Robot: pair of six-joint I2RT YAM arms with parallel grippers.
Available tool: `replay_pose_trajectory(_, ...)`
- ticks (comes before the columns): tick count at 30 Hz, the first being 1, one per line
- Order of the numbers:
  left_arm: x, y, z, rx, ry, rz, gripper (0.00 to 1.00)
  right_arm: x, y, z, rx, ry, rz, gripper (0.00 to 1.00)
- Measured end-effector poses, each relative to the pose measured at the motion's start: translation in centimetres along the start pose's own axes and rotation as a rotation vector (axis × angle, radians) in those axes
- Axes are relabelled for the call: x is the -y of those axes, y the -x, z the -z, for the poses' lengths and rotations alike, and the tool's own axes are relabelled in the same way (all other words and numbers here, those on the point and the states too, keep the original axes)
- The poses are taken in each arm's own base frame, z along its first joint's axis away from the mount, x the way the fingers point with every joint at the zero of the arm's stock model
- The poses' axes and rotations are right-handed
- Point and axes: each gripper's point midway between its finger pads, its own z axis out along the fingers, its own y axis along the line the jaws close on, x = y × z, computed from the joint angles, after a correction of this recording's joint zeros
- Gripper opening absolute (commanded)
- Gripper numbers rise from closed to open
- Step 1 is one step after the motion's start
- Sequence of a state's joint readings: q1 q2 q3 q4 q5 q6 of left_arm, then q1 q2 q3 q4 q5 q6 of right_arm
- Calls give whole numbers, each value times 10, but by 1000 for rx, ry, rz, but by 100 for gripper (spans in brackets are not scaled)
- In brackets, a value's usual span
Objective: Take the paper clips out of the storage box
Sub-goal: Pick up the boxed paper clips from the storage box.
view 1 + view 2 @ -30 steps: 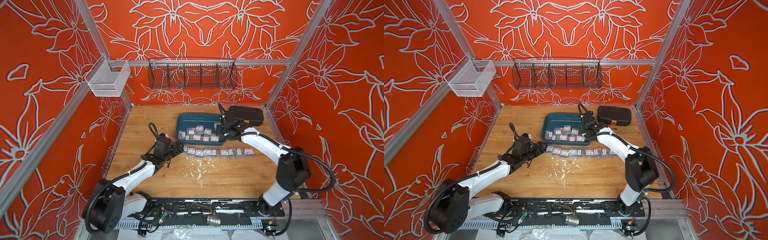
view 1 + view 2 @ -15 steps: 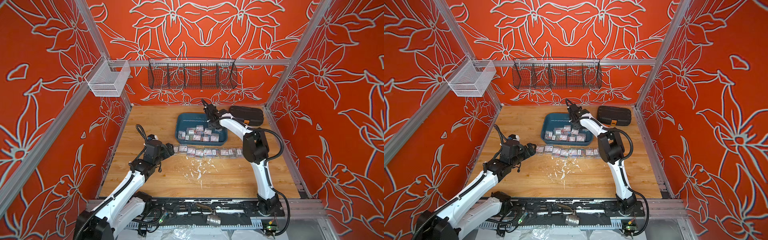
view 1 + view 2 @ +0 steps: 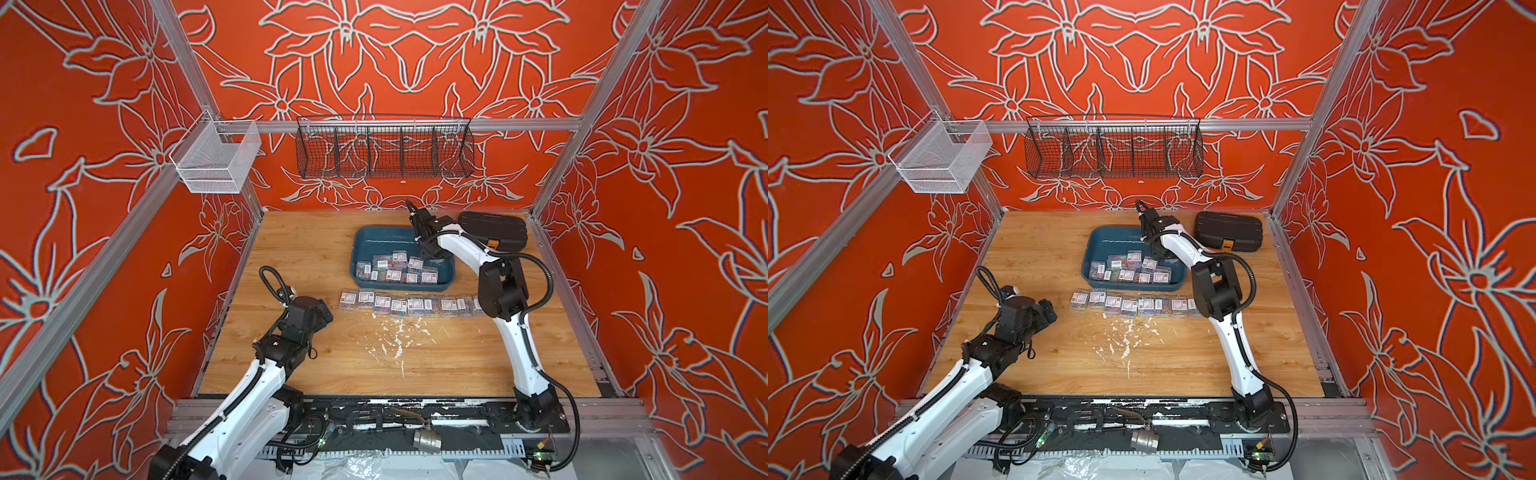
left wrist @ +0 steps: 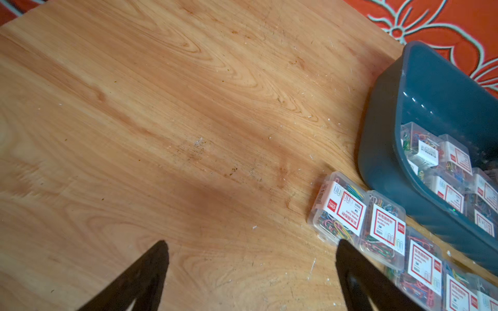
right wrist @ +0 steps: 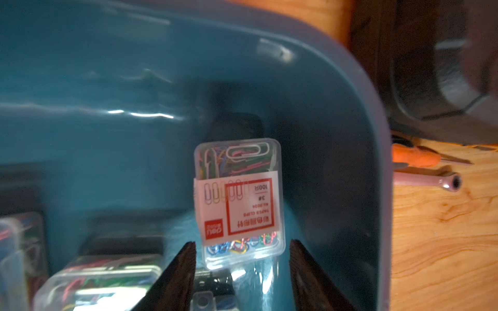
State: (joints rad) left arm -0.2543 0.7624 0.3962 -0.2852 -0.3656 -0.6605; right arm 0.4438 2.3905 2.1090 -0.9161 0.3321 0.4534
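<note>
Right gripper [image 5: 241,241] is open above a paper clip box [image 5: 238,199], not yet gripping it, low in the storage box [image 5: 336,134] corner, risking it slipping or catching the rim; left gripper [image 4: 252,240] is hovering wide apart, empty, beside the row [image 4: 377,229] on the table [image 4: 161,107].

Tray [image 3: 365,241]: I count one. Clip boxes [image 3: 398,306]: nine showing in row on table [image 3: 457,357], row's end hidden behind right arm [image 3: 519,345]. About ten more heaped in tray, exact figure unclear to me. Black case [image 3: 494,228]: one. Wall baskets: two, one white mesh basket [image 3: 216,162], one black wire basket [image 3: 384,151] with five compartments. Arms: two, counting left arm [image 3: 249,395]. Tool handles [image 5: 415,157] beside tray, seen in right wrist view only: two. White flecks [image 3: 395,345] on table: too small for me to count.
</note>
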Motion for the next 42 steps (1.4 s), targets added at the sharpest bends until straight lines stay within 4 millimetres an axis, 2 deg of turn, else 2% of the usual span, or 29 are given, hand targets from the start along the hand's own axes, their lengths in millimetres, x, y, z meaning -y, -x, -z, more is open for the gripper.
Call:
replay_pose_trajectory(10, -1, 3, 2, 18, -5, 7, 94, -13, -2, -25, -69, 102, -41, 59)
replay_pose_trajectory(17, 1, 3, 2, 21, -12, -1, 94, -14, 3, -27, -72, 142, -63, 61)
replay_pose_trajectory(22, 2, 3, 1, 17, -16, -2, 94, -17, 9, -28, -63, 149, -62, 49)
replay_pose_trajectory(30, 3, 3, 1, 19, -22, -3, 94, -16, 9, -24, -60, 149, -51, 45)
replay_pose_trajectory(32, 3, 3, 1, 18, -22, -3, 94, -12, 7, -17, -63, 148, -47, 44)
replay_pose_trajectory(35, 3, 3, 1, 19, -22, -3, 94, -4, 4, 5, -49, 155, -44, 44)
replay_pose_trajectory(38, 3, 3, 1, 19, -22, -3, 94, 7, 1, 40, -10, 174, -46, 44)
replay_pose_trajectory(42, 3, 3, 1, 19, -22, -3, 94, 19, -6, 98, 75, 223, -53, 44)
